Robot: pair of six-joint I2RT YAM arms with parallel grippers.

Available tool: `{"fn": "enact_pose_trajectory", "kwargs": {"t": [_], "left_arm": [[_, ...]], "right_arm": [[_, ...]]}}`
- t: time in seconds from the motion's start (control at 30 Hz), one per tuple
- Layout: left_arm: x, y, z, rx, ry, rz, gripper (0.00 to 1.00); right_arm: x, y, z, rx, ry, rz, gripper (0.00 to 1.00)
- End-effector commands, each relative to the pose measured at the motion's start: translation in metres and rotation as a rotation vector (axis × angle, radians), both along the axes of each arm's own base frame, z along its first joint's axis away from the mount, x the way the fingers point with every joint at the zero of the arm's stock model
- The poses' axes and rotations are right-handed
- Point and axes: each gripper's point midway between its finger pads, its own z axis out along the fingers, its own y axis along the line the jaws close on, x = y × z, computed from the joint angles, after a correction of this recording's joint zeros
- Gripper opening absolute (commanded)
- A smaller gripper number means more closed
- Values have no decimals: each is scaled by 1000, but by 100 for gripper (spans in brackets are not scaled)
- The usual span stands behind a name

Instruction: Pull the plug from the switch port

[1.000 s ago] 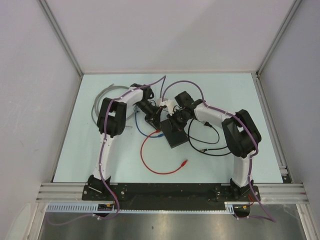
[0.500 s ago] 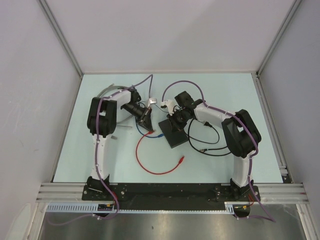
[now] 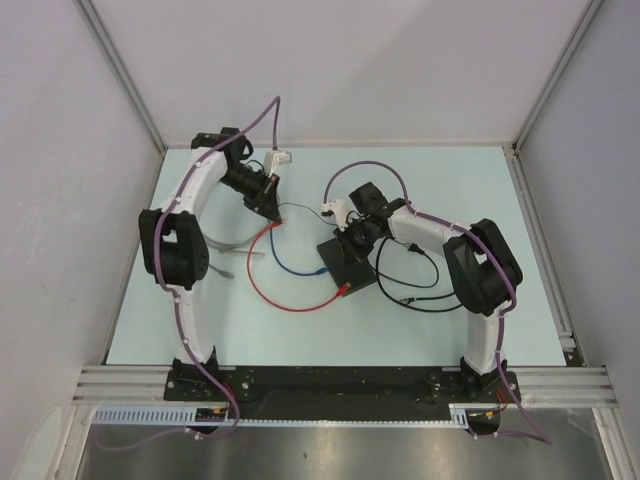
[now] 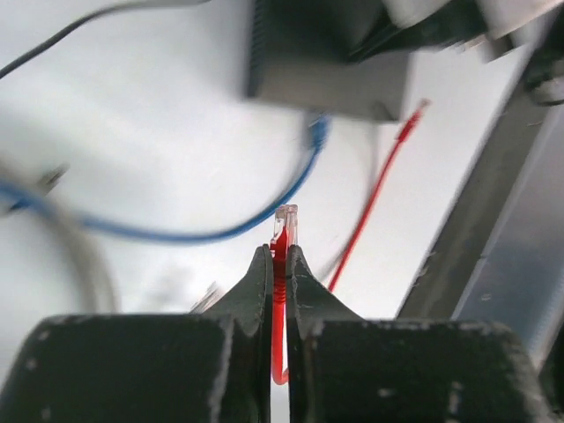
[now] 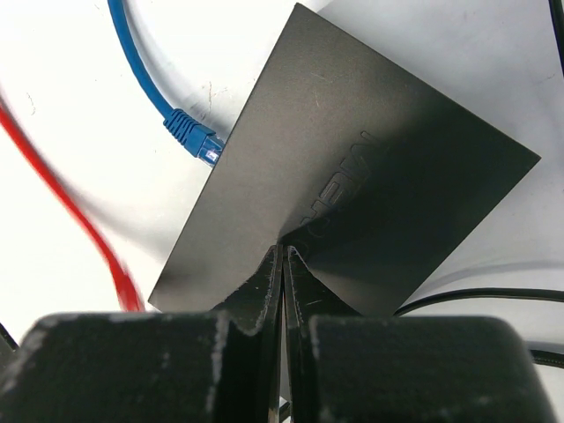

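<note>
Two tight pincers: L pincer (image 4: 278, 257) on red plug (image 4: 285, 226), R pincer (image 5: 282, 253) empty atop switch box (image 5: 379, 176), blue plug (image 5: 196, 139) alongside.

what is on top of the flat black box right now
The shut right gripper touches the top face of the black box with its tips. The spot under the tips is covered. The blue plug sits at the box's edge, not on top.
</note>
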Motion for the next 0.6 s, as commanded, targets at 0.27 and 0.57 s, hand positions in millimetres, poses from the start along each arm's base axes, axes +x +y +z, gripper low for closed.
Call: {"fn": "enact_pose_trajectory", "kwargs": {"t": [0.27, 0.57], "left_arm": [[49, 129, 29, 758, -268, 96, 0], [135, 174, 36, 1201, -519, 290, 14]], "right_arm": [[-14, -34, -53, -184, 64, -6, 3], [-13, -33, -52, -189, 49, 1, 3]]}}
